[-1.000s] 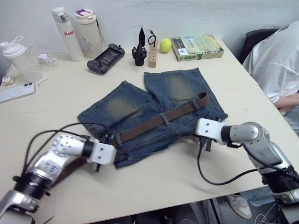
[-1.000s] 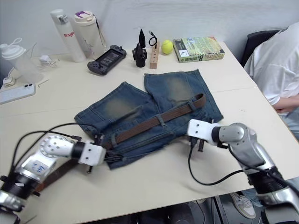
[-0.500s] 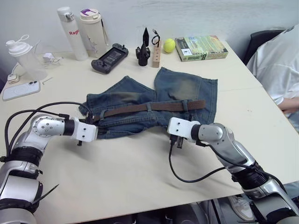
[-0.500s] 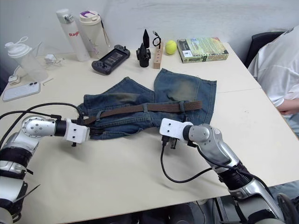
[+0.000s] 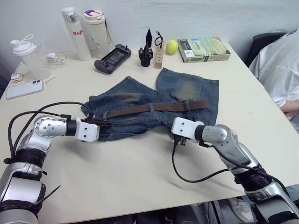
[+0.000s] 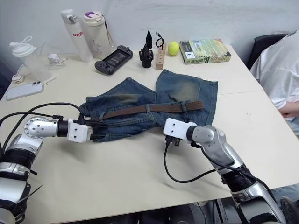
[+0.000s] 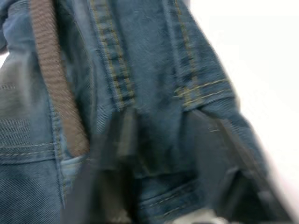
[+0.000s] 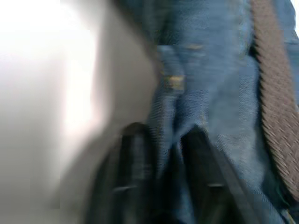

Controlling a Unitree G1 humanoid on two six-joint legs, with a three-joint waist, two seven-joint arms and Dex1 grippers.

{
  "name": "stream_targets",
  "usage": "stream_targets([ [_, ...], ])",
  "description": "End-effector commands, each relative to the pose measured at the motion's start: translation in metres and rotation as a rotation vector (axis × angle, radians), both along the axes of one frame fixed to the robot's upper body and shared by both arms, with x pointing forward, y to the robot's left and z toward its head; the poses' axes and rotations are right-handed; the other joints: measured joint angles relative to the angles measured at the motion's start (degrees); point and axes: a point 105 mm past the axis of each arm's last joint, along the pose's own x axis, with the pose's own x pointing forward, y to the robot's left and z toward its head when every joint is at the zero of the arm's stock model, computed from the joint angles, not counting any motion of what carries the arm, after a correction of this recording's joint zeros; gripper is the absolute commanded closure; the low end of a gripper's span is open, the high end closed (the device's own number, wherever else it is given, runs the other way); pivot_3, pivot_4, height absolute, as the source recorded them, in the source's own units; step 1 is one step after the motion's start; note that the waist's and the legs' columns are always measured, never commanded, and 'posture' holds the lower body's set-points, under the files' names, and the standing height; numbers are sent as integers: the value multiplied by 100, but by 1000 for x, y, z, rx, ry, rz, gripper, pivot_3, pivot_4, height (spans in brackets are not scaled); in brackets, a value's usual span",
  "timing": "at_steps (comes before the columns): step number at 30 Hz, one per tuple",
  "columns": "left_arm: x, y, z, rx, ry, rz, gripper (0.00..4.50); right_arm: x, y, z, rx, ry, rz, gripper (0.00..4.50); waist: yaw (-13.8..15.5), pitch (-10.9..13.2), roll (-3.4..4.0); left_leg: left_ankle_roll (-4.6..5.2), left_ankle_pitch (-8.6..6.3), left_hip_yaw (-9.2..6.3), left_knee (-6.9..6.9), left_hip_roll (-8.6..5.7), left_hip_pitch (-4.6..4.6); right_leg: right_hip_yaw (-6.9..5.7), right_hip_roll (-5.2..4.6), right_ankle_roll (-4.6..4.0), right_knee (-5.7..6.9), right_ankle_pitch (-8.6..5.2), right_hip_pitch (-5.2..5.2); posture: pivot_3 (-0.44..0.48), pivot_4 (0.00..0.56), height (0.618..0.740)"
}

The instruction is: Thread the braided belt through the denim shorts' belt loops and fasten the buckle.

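The belt (image 5: 154, 107) is lying across the shorts (image 5: 154, 105) near the middle of the table (image 5: 140, 177), already running under at least two loops (image 5: 151, 108) along the waistband, its far end reaching the shorts' right side. I can't make out the buckle.

Both are looking soft and light: the denim is bunching and would drag if pulled, and the woven strap is floppy but grippy, so it is best pinched close to its free end, with the waistband pinned beside a loop.

The left gripper (image 6: 96, 132) is sitting at the shorts' left edge; whether it is gripping anything I can't tell. The right gripper (image 8: 161, 140) is opening around a fold of denim at the waistband.
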Motion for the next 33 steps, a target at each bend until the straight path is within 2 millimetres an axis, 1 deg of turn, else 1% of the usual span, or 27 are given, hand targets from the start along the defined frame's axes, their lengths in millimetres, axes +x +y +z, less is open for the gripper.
stream_targets([
  [1, -14, 0, 22, -102, 130, 3, 1498, -11, -14, 23, 116, 85, -13, 1256, -5, 6, 7, 0, -1, -2, 0, 1, -5, 0, 1, 0, -4, 0, -1, 0, 150, 720],
  [3, -20, 3, 36, -173, 227, 40, 1498, -14, -19, 45, 191, 108, -11, 256, -9, 26, 18, 0, -1, -10, 0, 2, -24, -5, 7, 0, -21, 0, -9, 0, 150, 720],
  [4, -22, 5, 41, -198, 272, 59, 1498, -16, -21, 54, 217, 123, -4, 62, -9, 37, 22, -1, 1, -11, 1, 2, -29, -6, 10, 2, -28, 1, -9, 0, 150, 720],
  [7, -17, 17, 58, -299, 368, 146, 1498, -13, -27, 80, 336, 173, -20, 62, -59, 48, 30, -3, 7, -13, 2, 3, -30, -7, 31, 3, -24, 1, -10, 0, 150, 720],
  [8, -10, 23, 65, -352, 377, 195, 1498, -6, -31, 87, 367, 177, -48, 62, -65, 48, 30, -4, 7, -14, 1, 3, -28, -6, 33, 3, -21, 1, -10, 0, 150, 720],
  [10, -1, 30, 70, -411, 406, 249, 1498, 6, -38, 96, 397, 180, -95, 62, -74, 49, 30, -5, 8, -15, 0, 2, -27, -7, 40, 2, -18, 1, -10, 0, 150, 720],
  [11, 7, 36, 70, -460, 425, 306, 1498, 20, -44, 101, 432, 177, -157, 62, -78, 49, 30, -5, 8, -14, -1, 2, -27, -6, 42, 3, -19, 1, -10, 0, 150, 720],
  [12, 13, 39, 69, -491, 439, 342, 1498, 30, -49, 104, 456, 179, -198, 62, -81, 49, 30, -5, 8, -8, -4, 0, -29, -8, 48, 3, -21, 1, -19, 0, 150, 720],
  [13, 21, 43, 65, -536, 456, 395, 1498, 45, -55, 104, 464, 177, -251, 62, -85, 49, 29, -4, 8, -2, -3, -3, -27, -9, 48, 4, -16, 2, -19, 0, 150, 720],
  [14, 27, 45, 60, -561, 472, 432, 1498, 57, -61, 102, 477, 182, -306, 62, -88, 49, 29, -2, 9, 16, -6, -5, -33, -13, 50, 9, -9, 5, -40, 0, 150, 720],
  [16, 32, 45, 49, -597, 521, 472, 1498, 74, -71, 95, 485, 198, -385, 62, -92, 48, 27, 0, 10, 28, -6, -8, -35, -9, 47, 10, 7, 5, -55, 0, 150, 720],
  [18, 32, 44, 40, -625, 590, 485, 1498, 85, -77, 90, 518, 224, -436, 62, -102, 47, 25, 2, 12, 37, -3, -9, -58, -5, 47, 12, 14, 6, -82, 0, 150, 720],
  [19, 32, 43, 35, -636, 618, 491, 1498, 90, -81, 84, 504, 235, -460, 62, -103, 47, 25, 3, 16, 38, 3, -8, -92, -5, 48, 13, 18, 7, -112, 0, 150, 720],
  [24, 33, 39, 15, -652, 699, 534, 1498, 92, -81, 62, 443, 338, -442, 62, -111, 49, 25, 4, 17, 41, 5, -5, -107, -5, 54, 13, 23, 7, -131, 0, 150, 720],
  [27, 34, 35, 10, -673, 754, 550, 1498, 92, -75, 58, 457, 384, -417, 62, -111, 49, 25, 4, 17, 44, 11, -5, -107, -1, 52, 13, 27, 7, -130, 0, 150, 720],
  [30, 33, 30, 3, -647, 775, 547, 1498, 92, -72, 55, 458, 405, -399, 812, -109, 48, 25, 4, 17, 42, 23, -3, -107, 0, 52, 13, 39, 7, -130, 0, 150, 720],
  [33, 31, 27, -2, -631, 801, 541, 1498, 89, -69, 51, 440, 421, -376, 2223, -108, 48, 25, 4, 17, 42, 29, -3, -106, 2, 50, 13, 44, 7, -130, 0, 150, 720],
])
